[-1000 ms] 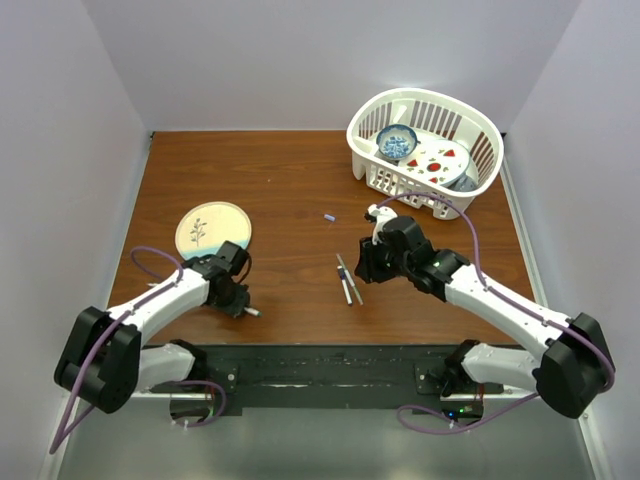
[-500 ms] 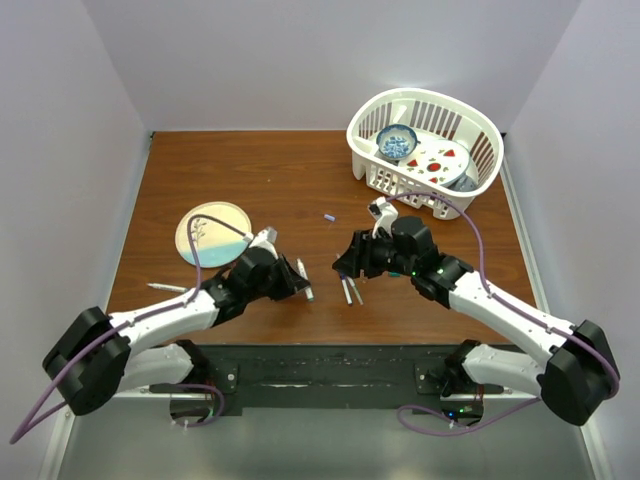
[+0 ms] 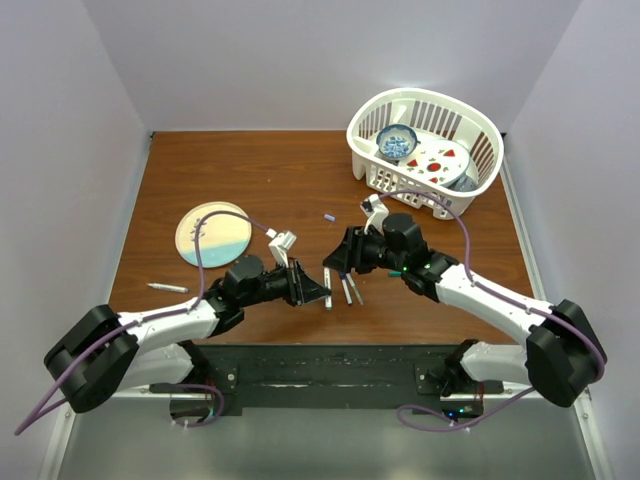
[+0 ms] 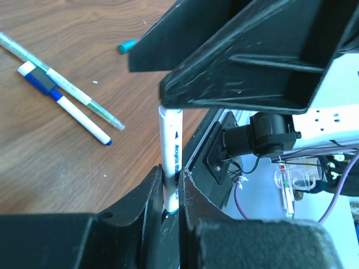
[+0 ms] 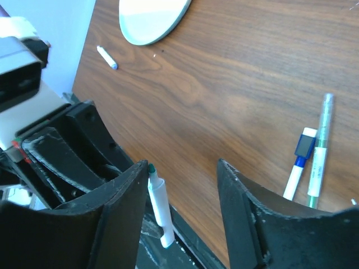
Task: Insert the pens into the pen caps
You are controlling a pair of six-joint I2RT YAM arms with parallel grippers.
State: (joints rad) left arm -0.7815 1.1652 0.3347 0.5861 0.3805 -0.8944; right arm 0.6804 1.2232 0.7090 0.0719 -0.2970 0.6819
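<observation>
My left gripper (image 3: 316,291) is shut on a white pen (image 4: 170,147) with a teal tip, held upright between the jaws (image 4: 171,171). My right gripper (image 3: 335,264) is open and hovers right above it. In the right wrist view the held pen (image 5: 159,208) lies against the left finger (image 5: 120,196), off-centre in the gap (image 5: 180,168). A blue-capped pen (image 4: 67,103) and a clear green pen (image 4: 61,84) lie side by side on the table (image 3: 348,285). A teal cap (image 4: 127,46) lies near them. A lavender cap (image 3: 328,216) lies farther back.
A pale round plate (image 3: 213,232) sits at the left. Another white pen (image 3: 167,288) lies near the table's left front edge. A white basket (image 3: 478,185) holding dishes stands at the back right. The black front rail (image 3: 330,365) runs just below both grippers.
My left arm has swung from the left front to the table's centre with the white pen in its jaws. My right gripper has shifted left to meet it.
</observation>
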